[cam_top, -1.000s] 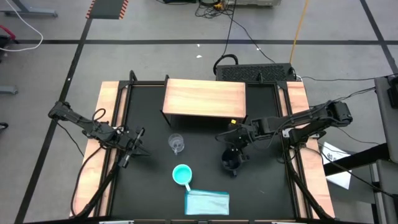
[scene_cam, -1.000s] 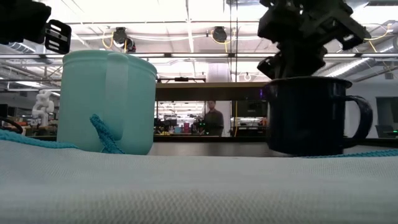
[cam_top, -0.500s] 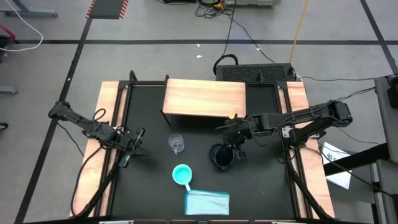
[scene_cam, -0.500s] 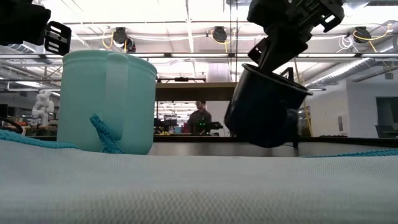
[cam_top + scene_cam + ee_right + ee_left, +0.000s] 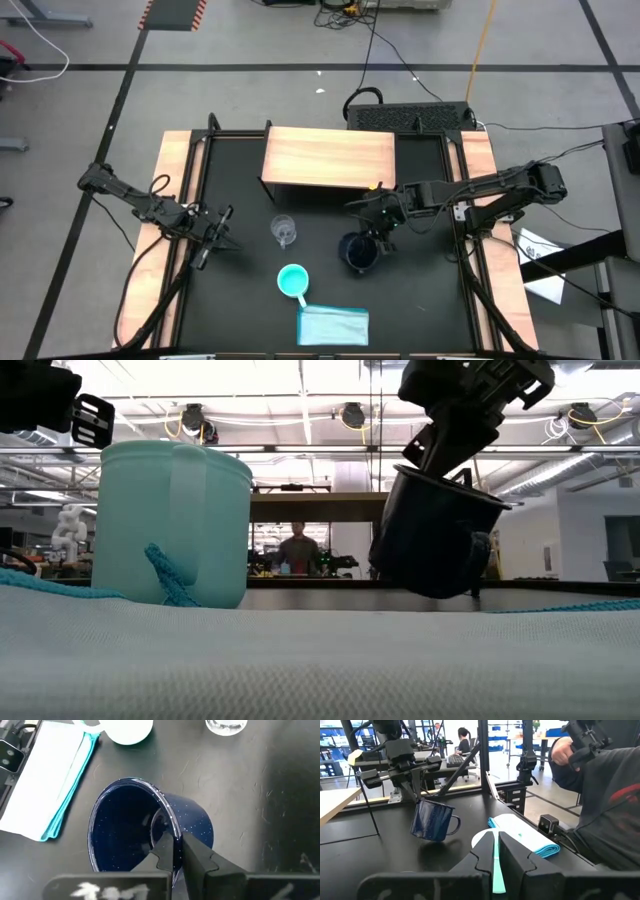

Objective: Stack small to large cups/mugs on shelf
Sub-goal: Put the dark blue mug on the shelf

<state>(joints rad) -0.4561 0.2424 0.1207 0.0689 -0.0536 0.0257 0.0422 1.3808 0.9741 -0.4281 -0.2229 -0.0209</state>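
The right gripper (image 5: pixel 383 231) pinches the navy mug (image 5: pixel 356 251) by its rim, apparently tilted just off the worktop (image 5: pixel 240 290), near-right of the shelf (image 5: pixel 328 158), while the left gripper (image 5: pixel 222 240) waits narrow at far left.

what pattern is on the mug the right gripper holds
Dark navy mug with fine white speckles, clearest in the right wrist view.

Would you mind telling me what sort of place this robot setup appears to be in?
Probably an open robotics lab or workshop. The black table stands on a taped floor with loose cables, the low view shows bare ceiling lights and ducts, and a person stands among workbenches far behind.
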